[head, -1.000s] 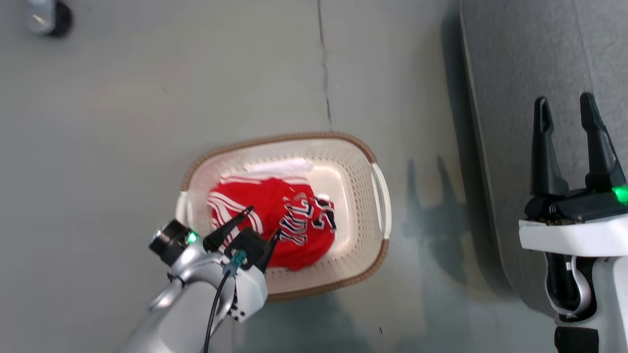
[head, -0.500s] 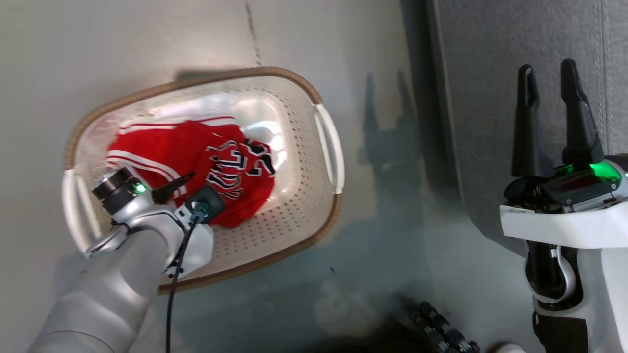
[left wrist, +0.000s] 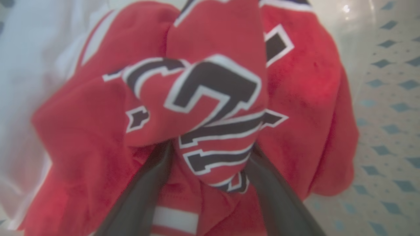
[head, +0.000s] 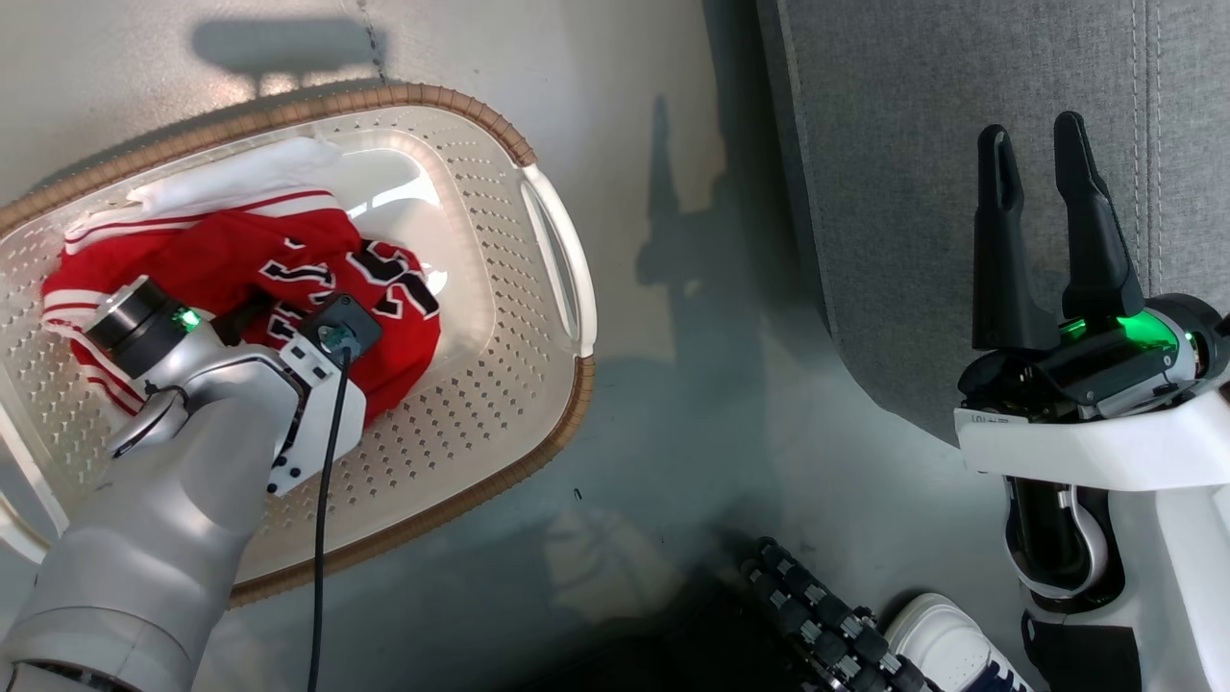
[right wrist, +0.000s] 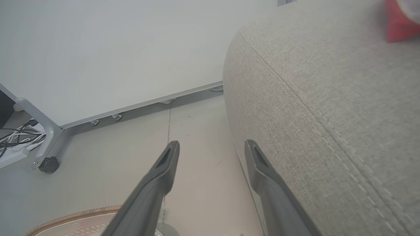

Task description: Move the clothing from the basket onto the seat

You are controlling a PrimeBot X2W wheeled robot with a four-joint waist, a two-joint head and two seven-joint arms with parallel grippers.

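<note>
Left gripper [left wrist: 210, 147]: yours is down in the basket [head: 579, 384], jaws wide, with a fold of lettered clothing [left wrist: 216, 98] bulging between them.
Clothing: red heap with white stripes, lying in the basket's left half; you have white cloth [head: 240, 183] touching its far edge.
Basket: on the floor [head: 673, 432], left of the seat [head: 913, 144] and apart from it.
Seat: grey fabric with a stitched seam, on your right.
Right gripper [head: 1031, 130]: jaws parted, holding nothing, raised beside the seat's edge, well apart from the basket.
</note>
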